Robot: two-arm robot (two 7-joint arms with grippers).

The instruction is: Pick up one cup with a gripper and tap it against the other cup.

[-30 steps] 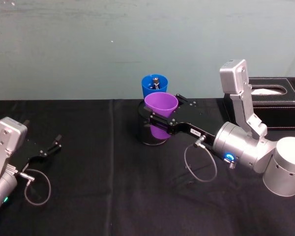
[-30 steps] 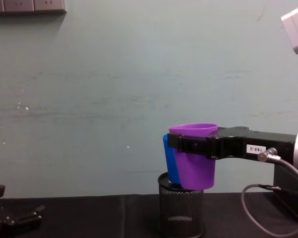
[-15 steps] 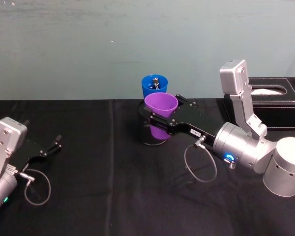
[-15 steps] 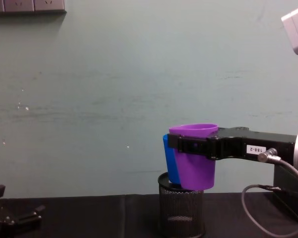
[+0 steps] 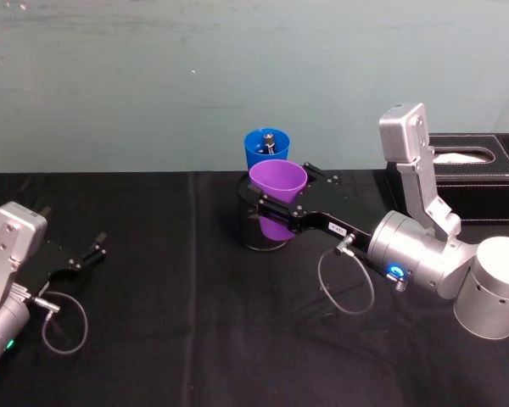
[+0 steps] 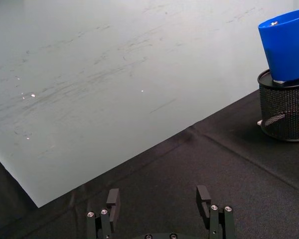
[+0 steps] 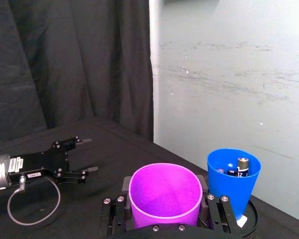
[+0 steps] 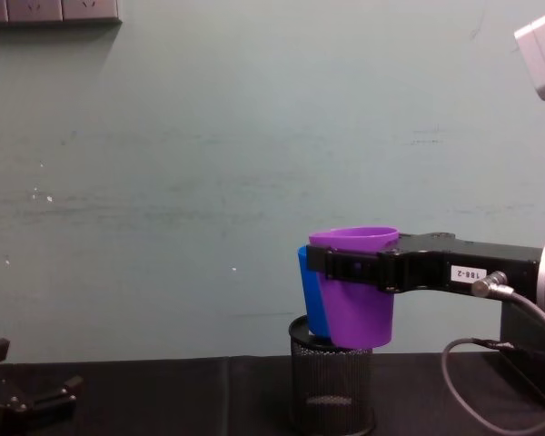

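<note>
Nothing has moved since the earlier frame: the right pincer [image 5: 287, 192] remains clamped round the purple cup [image 5: 277, 181], holding it lifted above the tabletop [image 5: 195, 339], just beside the blue cup [image 5: 260, 153], which stands in a black mesh holder [image 8: 331, 392]. Whether the two cups touch cannot be told. Pickup is judged done; the tap appears at hand or unfinished. The left pincer [image 5: 86, 256] lies parked, jaws wide, at the tabletop's left.

A scuffed pale green wall [image 5: 110, 76] stands at the far edge of my black-draped counter [image 5: 195, 339]; sockets [image 8: 50, 9] high left.
</note>
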